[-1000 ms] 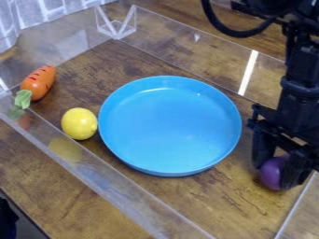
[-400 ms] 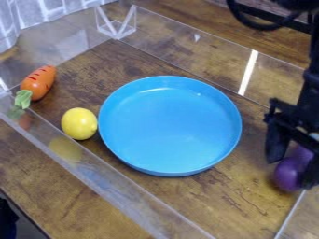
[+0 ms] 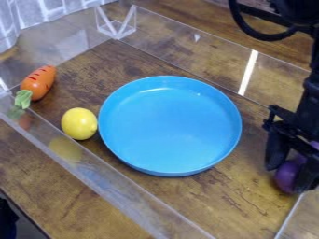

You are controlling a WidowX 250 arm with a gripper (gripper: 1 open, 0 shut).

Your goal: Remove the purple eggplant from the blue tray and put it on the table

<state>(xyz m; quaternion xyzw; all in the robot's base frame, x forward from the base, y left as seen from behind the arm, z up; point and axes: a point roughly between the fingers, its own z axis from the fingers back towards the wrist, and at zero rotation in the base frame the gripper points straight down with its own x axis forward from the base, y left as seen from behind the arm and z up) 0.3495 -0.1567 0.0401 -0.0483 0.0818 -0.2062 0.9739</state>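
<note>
Purple eggplant between gripper fingers

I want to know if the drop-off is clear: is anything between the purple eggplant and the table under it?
Nothing visible. The purple eggplant sits between the pincer jaws, right of the blue tray, low over bare table; whether it already touches the wood is unclear.
</note>
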